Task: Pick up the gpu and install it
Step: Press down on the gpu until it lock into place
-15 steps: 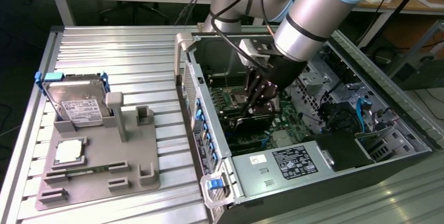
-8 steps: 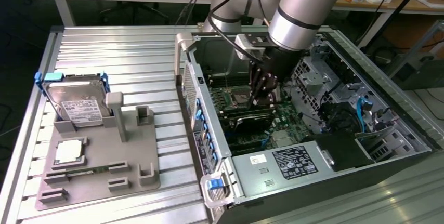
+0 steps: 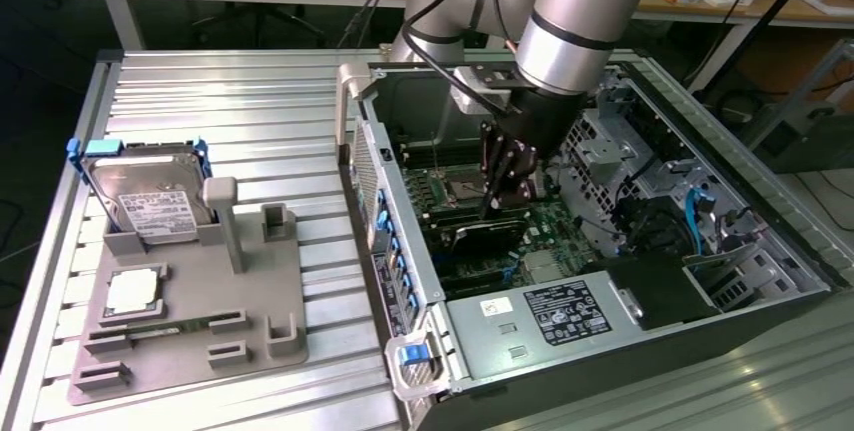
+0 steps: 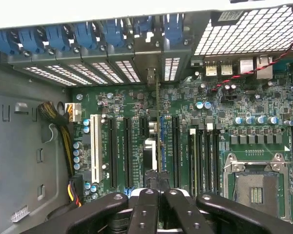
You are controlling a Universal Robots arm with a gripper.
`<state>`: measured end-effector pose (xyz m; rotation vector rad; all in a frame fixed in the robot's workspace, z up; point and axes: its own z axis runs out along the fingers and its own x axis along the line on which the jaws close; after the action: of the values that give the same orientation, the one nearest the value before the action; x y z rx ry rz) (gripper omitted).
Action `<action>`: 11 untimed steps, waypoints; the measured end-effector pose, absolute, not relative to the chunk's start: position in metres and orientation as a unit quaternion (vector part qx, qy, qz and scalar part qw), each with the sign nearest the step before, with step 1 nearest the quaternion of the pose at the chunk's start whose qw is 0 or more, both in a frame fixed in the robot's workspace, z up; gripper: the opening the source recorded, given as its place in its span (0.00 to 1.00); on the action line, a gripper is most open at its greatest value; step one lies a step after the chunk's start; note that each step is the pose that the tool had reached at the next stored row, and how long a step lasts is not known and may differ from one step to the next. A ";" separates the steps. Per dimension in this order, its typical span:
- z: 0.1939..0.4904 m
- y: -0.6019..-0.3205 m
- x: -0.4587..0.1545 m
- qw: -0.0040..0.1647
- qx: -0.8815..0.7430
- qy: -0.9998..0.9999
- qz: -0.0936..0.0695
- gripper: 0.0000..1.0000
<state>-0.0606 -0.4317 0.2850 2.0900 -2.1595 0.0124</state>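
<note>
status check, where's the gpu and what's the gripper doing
Gripper shut on the gpu, inside the open computer case. Card edge-on over the motherboard slots. Nothing seen blocking.

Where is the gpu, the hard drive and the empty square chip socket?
gpu (image 4: pixel 159 141): wrist view, thin top edge of the card.
hard drive (image 3: pixel 150 201): exterior view, its white label.
chip socket (image 4: pixel 256 187): wrist view, its open middle.

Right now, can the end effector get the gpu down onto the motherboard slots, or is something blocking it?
Probably yes. The end effector is shut on the gpu, held edge-on inside the open case over the motherboard slots; nothing appears to lie between the card and them.
</note>
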 end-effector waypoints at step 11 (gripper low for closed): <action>0.282 -0.432 -0.055 0.070 0.694 -0.717 0.008 0.11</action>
<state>-0.0549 -0.4320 0.2824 2.0866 -2.1572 0.0245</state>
